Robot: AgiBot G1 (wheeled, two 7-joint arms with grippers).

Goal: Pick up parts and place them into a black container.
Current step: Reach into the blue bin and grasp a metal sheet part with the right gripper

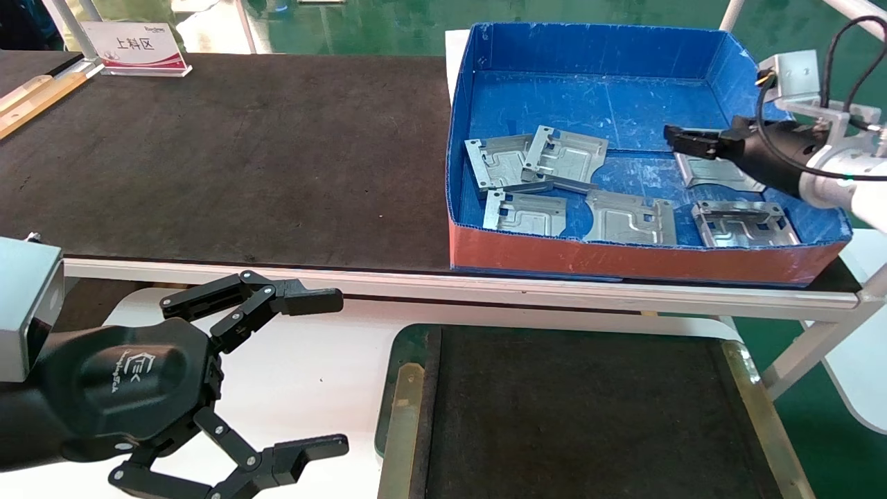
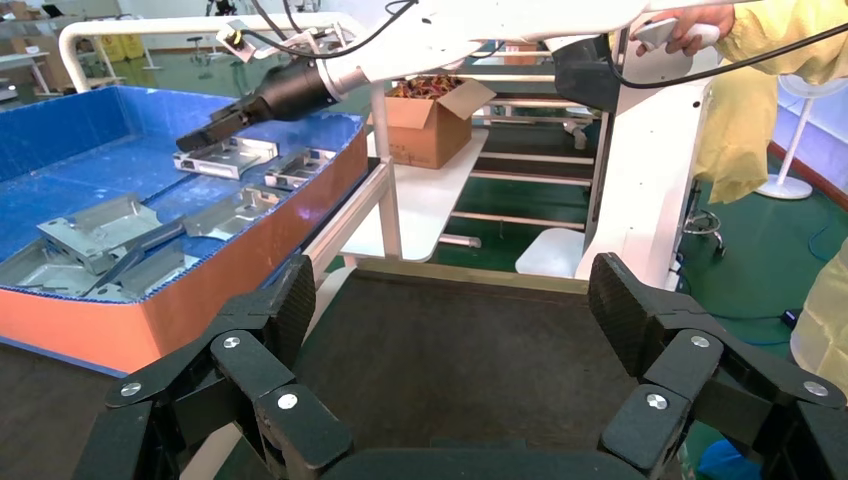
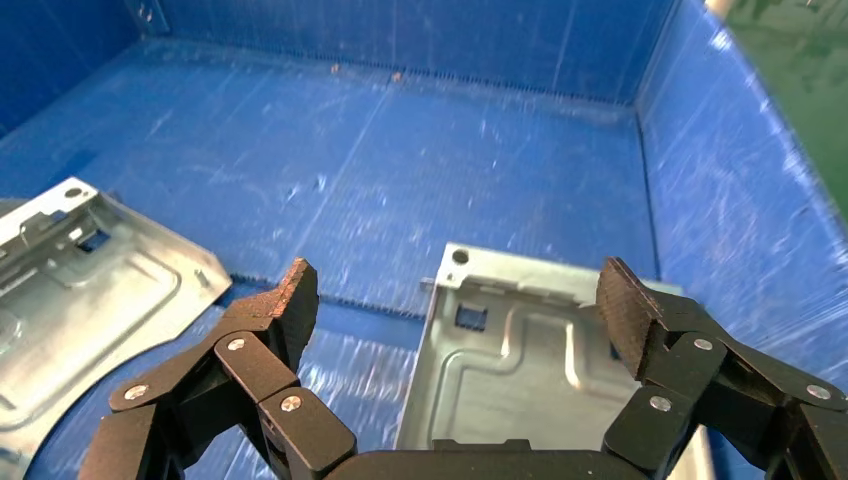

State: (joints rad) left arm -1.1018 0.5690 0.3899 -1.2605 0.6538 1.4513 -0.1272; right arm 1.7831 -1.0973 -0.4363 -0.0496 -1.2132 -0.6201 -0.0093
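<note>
Jaws spread, the right gripper [image 1: 675, 138] hovers inside the blue box [image 1: 596, 48] over a plate [image 3: 520, 370], lining up a grab; the black container [image 1: 589, 409] waits empty while the left gripper [image 1: 326, 374] idles open nearby.

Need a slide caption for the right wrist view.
Open right gripper poised over a metal part inside the blue box.

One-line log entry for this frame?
right gripper: open, inside blue box, over a part | left gripper: open, parked beside black container | container: no parts
</note>
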